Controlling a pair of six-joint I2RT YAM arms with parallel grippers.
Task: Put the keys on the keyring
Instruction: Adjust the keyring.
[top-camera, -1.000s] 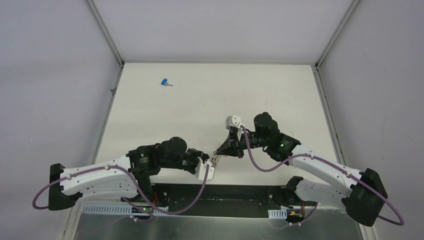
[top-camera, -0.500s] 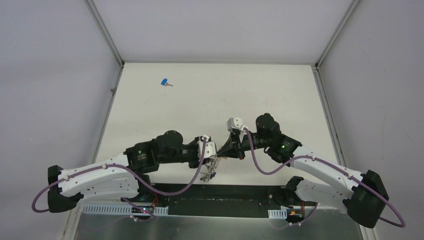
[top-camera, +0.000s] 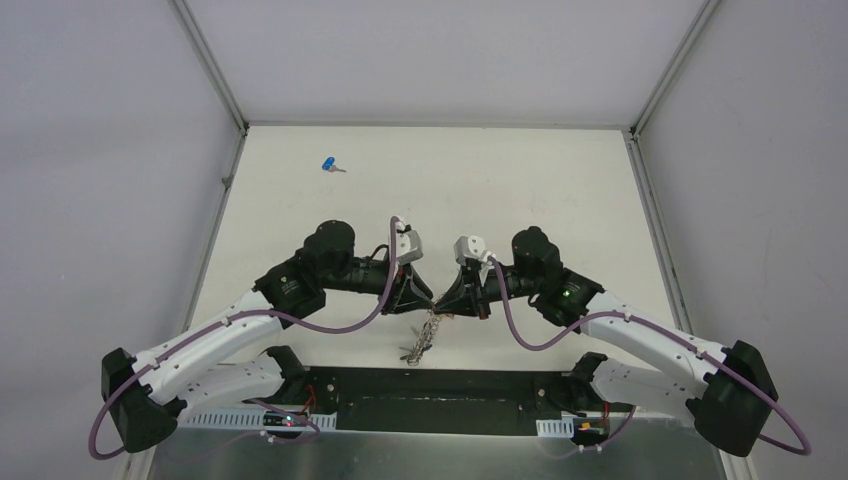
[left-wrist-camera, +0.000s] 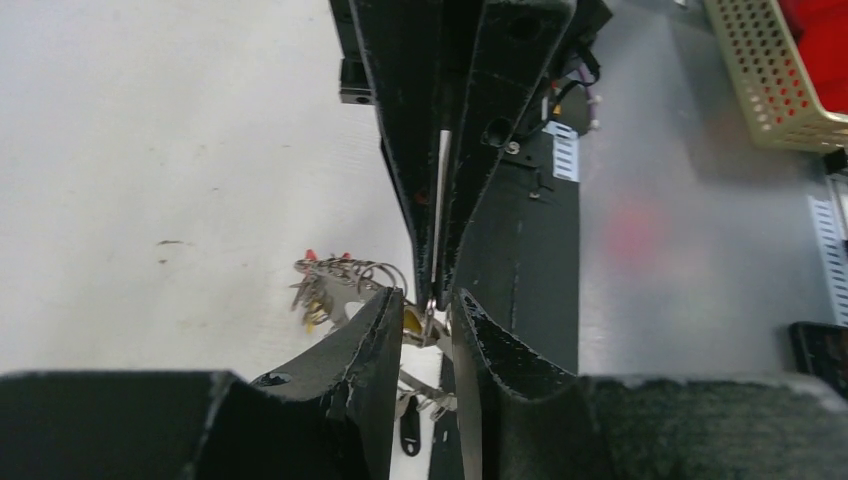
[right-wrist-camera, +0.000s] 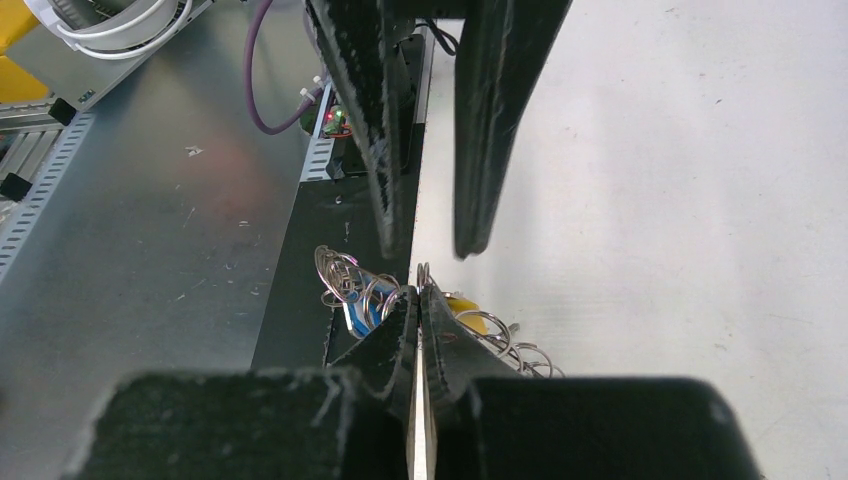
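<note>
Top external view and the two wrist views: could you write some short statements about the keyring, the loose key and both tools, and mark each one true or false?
1. The right tool is shut on the keyring. True.
2. The left tool is shut tight. False: its jaws stand apart, with a clear gap between them.
3. A blue-headed key lies alone on the table, toward the far left corner. True.
4. The keyring lies in the far right corner of the table. False: it is at the tips of the two tools, close to the near edge.
</note>
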